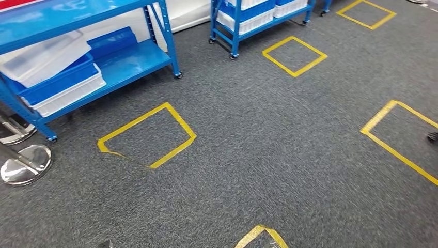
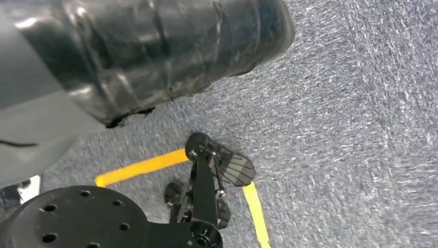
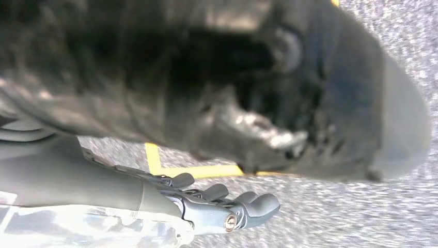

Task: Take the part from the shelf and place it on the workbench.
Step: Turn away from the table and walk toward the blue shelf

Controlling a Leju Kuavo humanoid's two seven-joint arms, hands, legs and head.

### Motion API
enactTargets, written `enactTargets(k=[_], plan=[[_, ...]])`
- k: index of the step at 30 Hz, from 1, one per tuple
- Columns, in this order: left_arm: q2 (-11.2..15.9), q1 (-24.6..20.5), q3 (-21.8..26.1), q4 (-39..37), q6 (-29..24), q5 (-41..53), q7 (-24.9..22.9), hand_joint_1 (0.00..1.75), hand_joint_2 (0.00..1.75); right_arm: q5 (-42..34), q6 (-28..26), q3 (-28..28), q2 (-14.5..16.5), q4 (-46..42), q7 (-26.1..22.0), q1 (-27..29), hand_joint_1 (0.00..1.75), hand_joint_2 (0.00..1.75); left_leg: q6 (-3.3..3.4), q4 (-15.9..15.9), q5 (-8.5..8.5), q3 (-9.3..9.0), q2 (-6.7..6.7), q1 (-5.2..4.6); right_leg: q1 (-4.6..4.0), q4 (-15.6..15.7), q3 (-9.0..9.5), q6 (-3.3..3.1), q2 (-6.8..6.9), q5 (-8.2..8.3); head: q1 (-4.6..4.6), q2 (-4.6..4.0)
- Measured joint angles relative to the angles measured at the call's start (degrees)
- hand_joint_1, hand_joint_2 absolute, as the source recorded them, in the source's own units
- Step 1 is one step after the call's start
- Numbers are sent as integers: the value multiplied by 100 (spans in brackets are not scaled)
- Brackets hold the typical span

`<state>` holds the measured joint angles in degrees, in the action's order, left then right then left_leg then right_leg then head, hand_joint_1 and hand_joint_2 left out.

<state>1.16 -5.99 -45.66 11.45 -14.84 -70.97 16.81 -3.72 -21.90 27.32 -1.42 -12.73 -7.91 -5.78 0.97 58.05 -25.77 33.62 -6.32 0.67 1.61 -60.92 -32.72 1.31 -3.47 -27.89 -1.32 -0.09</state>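
Grey carpet floor (image 1: 268, 155) marked with yellow tape squares (image 1: 147, 135). Blue metal shelving (image 1: 129, 59) stood at far left, wheeled blue rack (image 1: 235, 31) beyond. Chrome stanchion base (image 1: 26, 164) at left edge.

The blue metal shelf (image 1: 135, 59) stood at the far left on castors. Its lower deck carried stacked blue and white plastic bins (image 1: 62, 85) with translucent lids (image 1: 41, 57) leaning on top.

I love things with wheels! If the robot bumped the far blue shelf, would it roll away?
Probably a little: the far blue shelf stands on small wheels. Its stacked bins likely add weight, and the carpet looks rough, so it would likely stop soon.
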Motion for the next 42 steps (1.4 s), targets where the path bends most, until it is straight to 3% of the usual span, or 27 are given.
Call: enactTargets(k=[2, 3, 4, 6, 8, 10, 11, 12, 14, 16, 19, 21, 23, 24, 25, 26, 27, 29, 31, 35, 37, 39, 40, 41, 42], plan=[[-3, 0, 0, 0, 21, -1, 13, 0, 0, -23, -21, 0, 6, 3, -19, -6, 0, 0, -76, 23, 3, 58, -131, 15, -18, 141, 53, -33, -103, -20, 2, 0], [1, 11, 0, 0, 34, -5, 14, 0, 0, -42, -33, 0, 16, 2, -35, -11, 0, 0, -113, 14, 15, 80, -188, 30, -19, 154, 68, -64, -40, -14, 5, 0], [4, 28, 1, 0, 56, -9, 12, 0, 0, -60, -45, 0, 25, 0, -51, -19, 0, 0, -144, 31, 9, 98, -146, 40, -16, 180, 93, -103, 27, -2, 6, 0], [6, 38, 2, 0, 100, -15, -2, 0, 0, -79, -68, 0, 36, -3, -72, -34, 0, 0, -187, 309, -144, 245, 145, 28, 0, 231, 142, -187, 168, 25, -31, 0], [-2, 15, 4, 0, 126, -5, -9, 0, 0, -87, -80, 0, 34, -1, -77, -35, 0, 0, -213, 993, -458, 595, 455, 20, -30, 241, 155, -233, 337, 20, -63, 0], [-7, -2, 4, 0, 133, 2, -5, 0, 0, -95, -81, 0, 34, 4, -69, -33, 0, 0, -226, 1541, -610, 893, 540, 29, -54, 234, 164, -246, 519, -3, -63, 0], [-7, -3, 4, 0, 133, 2, -2, 0, 0, -97, -82, 0, 34, 5, -66, -38, 0, 0, -228, 1543, -539, 901, 559, 31, -57, 228, 174, -244, 601, -20, -65, 0], [-7, 3, 4, 0, 134, 2, 2, 0, 0, -99, -83, 0, 34, 5, -63, -46, 0, 0, -224, 1340, -385, 799, 587, 33, -56, 222, 188, -236, 673, -38, -65, 0], [-5, 8, 4, 0, 146, 7, 15, 0, 0, -110, -85, 0, 34, 5, -58, -61, 0, 0, -198, 614, -55, 415, 797, 4, -69, 206, 231, -195, 803, -88, -69, 0], [-5, -8, 4, 0, 176, 19, 31, 0, 0, -139, -89, 0, 28, 7, -54, -73, 0, 0, -128, 159, 57, 180, 960, -38, -97, 202, 263, -127, 914, -138, -59, 0], [-6, 3, 4, 0, 210, 27, 21, 0, 0, -172, -136, 0, 16, 9, -64, -94, 0, 0, -20, 81, 45, 150, 839, -50, -103, 218, 320, -27, 1024, -188, -42, 0], [-10, 15, 4, 0, 214, 30, -15, 0, 0, -178, -223, 0, 8, 10, -67, -103, 0, 0, 50, 28, 65, 118, 765, -36, -77, 1, 251, 18, 839, -353, -29, 0], [-14, -1, 4, 0, 213, 35, -41, 0, 0, -184, -286, 0, 1, 15, -57, -87, 0, 0, 104, 5, 68, 104, 709, -35, -64, -631, -56, 31, 549, -692, -5, 0], [-14, -10, 4, 0, 213, 39, -45, 0, 0, -190, -297, 0, 1, 19, -51, -71, 0, 0, 122, 7, 64, 105, 674, -42, -66, -997, -253, 30, 469, -838, 2, 0], [-14, -15, 4, 0, 212, 43, -48, 0, 0, -198, -298, 0, 0, 23, -45, -52, 0, 0, 133, 10, 58, 103, 633, -50, -66, -1250, -404, 28, 428, -892, 3, 0], [-14, -14, 4, 0, 213, 48, -48, 0, 0, -208, -298, 0, -1, 27, -39, -37, 0, 0, 138, 17, 52, 98, 591, -57, -67, -1312, -471, 21, 408, -831, 3, 0], [-14, -12, 4, 0, 213, 51, -47, 0, 0, -218, -298, 0, -1, 30, -33, -30, 0, 0, 134, 27, 45, 91, 548, -61, -68, -1167, -443, 9, 398, -665, 4, 0], [-20, -11, 4, 0, 215, 57, -44, 0, 0, -226, -303, 0, -2, 34, -22, -30, 0, 0, 110, 58, 20, 80, 487, -66, -72, -471, -186, -38, 357, -229, 6, 0], [-26, -11, 4, 0, 219, 65, -38, 0, 0, -225, -313, 0, -2, 34, -9, -40, 0, 0, 63, 91, -5, 90, 453, -81, -91, 34, -1, -86, 310, -26, -2, 0], [-21, -3, 4, 0, 221, 73, -28, 0, 0, -225, -325, 0, 10, 34, 11, -47, 0, 0, -55, 130, -41, 119, 454, -67, -92, 171, 59, -194, 319, 6, -7, 0], [-19, -3, 4, 0, 222, 77, -27, 0, 0, -225, -338, 0, 14, 33, 13, -50, 0, 0, -113, 510, -257, 284, 503, -48, -69, 219, 111, -257, 345, 28, -27, 0], [-22, -4, 4, 0, 226, 81, -26, 0, 0, -224, -350, 0, 9, 34, 13, -48, 0, 0, -165, 1221, -577, 625, 535, -19, -79, 221, 124, -290, 370, 16, -44, 0], [-23, -3, 4, 0, 228, 83, -26, 0, 0, -222, -350, 0, 9, 34, 11, -47, 0, 0, -186, 1502, -657, 774, 541, -4, -83, 217, 128, -297, 380, 6, -43, 0], [-23, -3, 4, 0, 227, 83, -25, 0, 0, -220, -348, 0, 10, 34, 10, -45, 0, 0, -200, 1607, -635, 842, 548, 6, -84, 212, 136, -297, 385, -6, -44, 0], [-23, -1, 4, 0, 226, 82, -24, 0, 0, -216, -343, 0, 11, 34, 9, -45, 0, 0, -208, 1502, -509, 805, 558, 13, -81, 206, 151, -292, 387, -22, -45, 0]])
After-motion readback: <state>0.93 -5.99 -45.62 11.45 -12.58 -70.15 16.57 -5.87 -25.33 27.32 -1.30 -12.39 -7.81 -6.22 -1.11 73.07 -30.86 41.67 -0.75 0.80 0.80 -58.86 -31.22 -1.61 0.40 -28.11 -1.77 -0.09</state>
